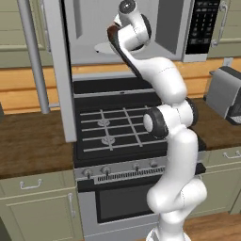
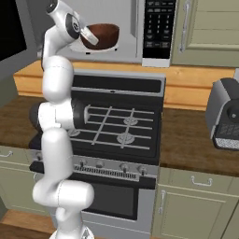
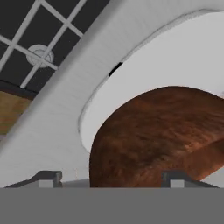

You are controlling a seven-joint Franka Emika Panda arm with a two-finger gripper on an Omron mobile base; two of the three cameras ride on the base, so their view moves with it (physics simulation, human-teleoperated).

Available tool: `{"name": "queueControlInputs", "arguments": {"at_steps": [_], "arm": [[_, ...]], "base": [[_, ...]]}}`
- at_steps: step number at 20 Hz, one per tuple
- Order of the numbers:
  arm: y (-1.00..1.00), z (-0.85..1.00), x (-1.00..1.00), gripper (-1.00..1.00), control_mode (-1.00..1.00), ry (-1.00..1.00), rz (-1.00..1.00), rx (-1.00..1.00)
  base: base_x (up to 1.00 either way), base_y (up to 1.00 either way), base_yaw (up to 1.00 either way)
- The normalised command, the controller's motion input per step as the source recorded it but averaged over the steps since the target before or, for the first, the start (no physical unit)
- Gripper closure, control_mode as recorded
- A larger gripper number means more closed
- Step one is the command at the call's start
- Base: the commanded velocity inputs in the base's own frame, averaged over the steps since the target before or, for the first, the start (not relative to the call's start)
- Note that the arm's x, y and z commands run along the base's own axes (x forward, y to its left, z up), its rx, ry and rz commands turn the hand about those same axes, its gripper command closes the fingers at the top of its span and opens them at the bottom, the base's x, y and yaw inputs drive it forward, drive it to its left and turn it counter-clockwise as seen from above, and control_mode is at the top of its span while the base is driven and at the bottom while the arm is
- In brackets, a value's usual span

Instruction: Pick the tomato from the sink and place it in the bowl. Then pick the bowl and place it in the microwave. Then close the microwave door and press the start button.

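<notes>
The bowl sat inside the microwave, resting on the white turntable plate, with the tomato out of my sight, presumably down in it. The claw was right up against the bowl's near wall, its two dark fingertips standing wide, one on either side of the rim; from where I stood they looked spread apart rather than pinching, so I judged the bowl was let go, or very nearly.

That bowl looked rigid and smooth-sided, probably fairly slick, and not heavy. With walls that deep and round, the only sensible hold seemed to be across the rim, one finger inside and one outside. A small ball riding in it would roll if it were tipped.

The arm rose from the base in front of the stove, elbow bent above the burners, forearm reaching up and forward into the microwave's mouth, wrist turned so the hand pointed in towards the cavity. The microwave door hung wide open to the left, waiting to be swung shut.
</notes>
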Motion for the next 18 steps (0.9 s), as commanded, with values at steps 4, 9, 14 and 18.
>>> {"name": "queueControlInputs", "arguments": {"at_steps": [4,9,14,18], "arm": [[0.00,-0.05,-1.00,-1.00,-1.00,-0.02,0.04,0.00],[0.00,-0.64,-1.00,-1.00,-1.00,0.07,0.02,0.00],[0.00,-0.61,-1.00,-1.00,-1.00,0.10,0.04,0.00],[0.00,-0.55,-1.00,-1.00,-1.00,0.08,0.07,0.00]], "base": [[0.00,0.00,0.00],[0.00,0.00,0.00],[0.00,0.00,0.00],[0.00,0.00,0.00]]}}
